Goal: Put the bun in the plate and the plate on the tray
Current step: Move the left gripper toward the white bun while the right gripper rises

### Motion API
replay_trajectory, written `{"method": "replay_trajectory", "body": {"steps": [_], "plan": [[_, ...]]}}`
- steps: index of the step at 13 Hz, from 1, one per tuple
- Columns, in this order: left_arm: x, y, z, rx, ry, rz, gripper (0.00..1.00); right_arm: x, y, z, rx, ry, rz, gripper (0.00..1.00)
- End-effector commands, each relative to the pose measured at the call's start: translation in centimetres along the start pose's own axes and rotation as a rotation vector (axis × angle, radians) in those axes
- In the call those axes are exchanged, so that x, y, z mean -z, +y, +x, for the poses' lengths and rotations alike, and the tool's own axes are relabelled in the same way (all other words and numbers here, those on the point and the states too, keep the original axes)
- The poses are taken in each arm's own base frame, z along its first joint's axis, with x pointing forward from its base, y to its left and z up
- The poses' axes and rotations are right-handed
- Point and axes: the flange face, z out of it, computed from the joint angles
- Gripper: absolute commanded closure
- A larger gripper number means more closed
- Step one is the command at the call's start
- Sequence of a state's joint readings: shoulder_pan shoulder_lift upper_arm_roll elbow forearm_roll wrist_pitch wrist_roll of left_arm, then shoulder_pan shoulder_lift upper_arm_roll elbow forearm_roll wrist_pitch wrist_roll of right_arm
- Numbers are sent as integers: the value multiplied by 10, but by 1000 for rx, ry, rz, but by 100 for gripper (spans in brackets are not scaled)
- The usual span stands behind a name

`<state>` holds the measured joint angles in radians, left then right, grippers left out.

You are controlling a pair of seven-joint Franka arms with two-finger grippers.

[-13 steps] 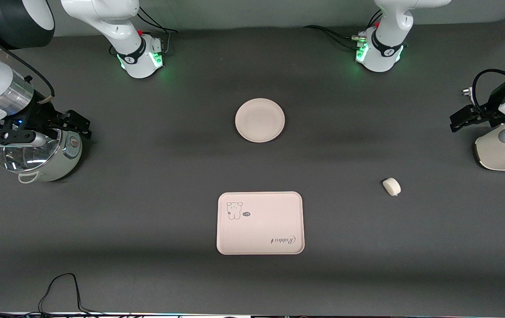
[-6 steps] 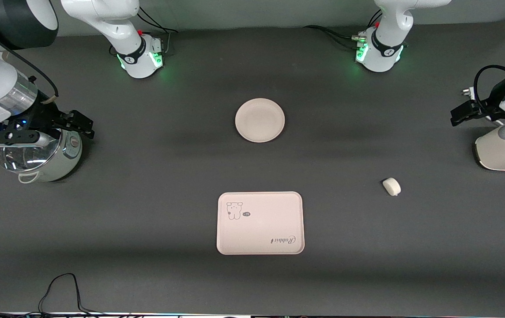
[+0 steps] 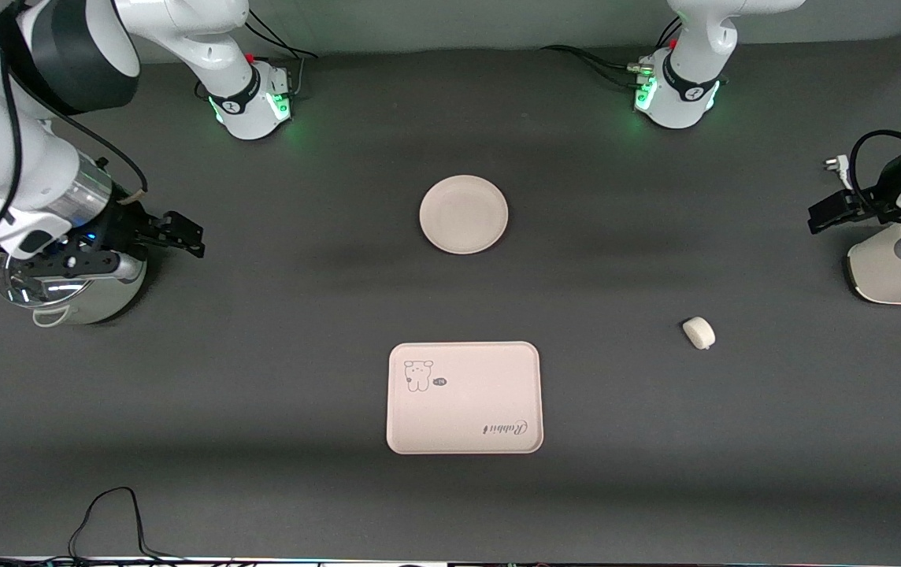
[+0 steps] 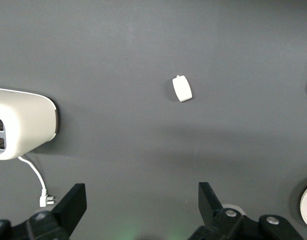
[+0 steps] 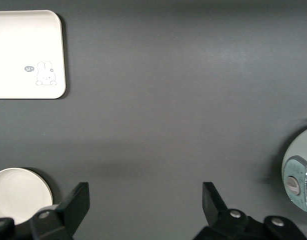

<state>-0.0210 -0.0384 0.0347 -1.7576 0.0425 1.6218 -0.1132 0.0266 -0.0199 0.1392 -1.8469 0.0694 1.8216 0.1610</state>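
Observation:
The white bun (image 3: 698, 332) lies on the dark table toward the left arm's end; it also shows in the left wrist view (image 4: 182, 89). The round plate (image 3: 464, 214) sits mid-table, empty, and shows in the right wrist view (image 5: 18, 192). The rectangular tray (image 3: 464, 398) with the rabbit drawing lies nearer the front camera than the plate, empty, and shows in the right wrist view (image 5: 26, 55). My left gripper (image 3: 824, 214) (image 4: 142, 200) is open and empty beside the toaster. My right gripper (image 3: 183, 234) (image 5: 143, 205) is open and empty beside the pot.
A white pot with a glass lid (image 3: 64, 283) (image 5: 298, 175) stands at the right arm's end. A white toaster (image 3: 899, 268) (image 4: 21, 122) with a loose cord and plug (image 4: 43, 197) stands at the left arm's end. A black cable (image 3: 108, 512) lies at the front edge.
My right gripper has moved from over the pot toward the middle of the table. My left gripper has barely shifted. Bun, plate and tray have not moved.

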Motion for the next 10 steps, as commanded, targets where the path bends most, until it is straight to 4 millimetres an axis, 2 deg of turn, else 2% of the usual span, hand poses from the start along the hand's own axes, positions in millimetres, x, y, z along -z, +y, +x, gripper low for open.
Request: {"method": "replay_trajectory", "body": {"steps": [1, 2, 3, 5, 7, 10], "plan": [[-29, 2, 13, 0, -51, 8, 0, -11, -19, 1, -30, 5, 15, 0], [-48, 4, 14, 12, -48, 15, 0, -15, -26, 1, -30, -2, 16, 0], [-60, 4, 17, 62, -32, 12, 0, -15, -27, 1, -28, -1, 15, 0], [-95, 20, 20, 99, -39, 8, 0, -17, -28, 0, -25, -4, 14, 0], [-146, 31, 23, 179, -4, -26, 0, -18, -26, -1, -42, -9, 14, 0], [-221, 61, 50, 246, -9, -57, 0, -32, -29, -3, -60, -31, 9, 0]]}}
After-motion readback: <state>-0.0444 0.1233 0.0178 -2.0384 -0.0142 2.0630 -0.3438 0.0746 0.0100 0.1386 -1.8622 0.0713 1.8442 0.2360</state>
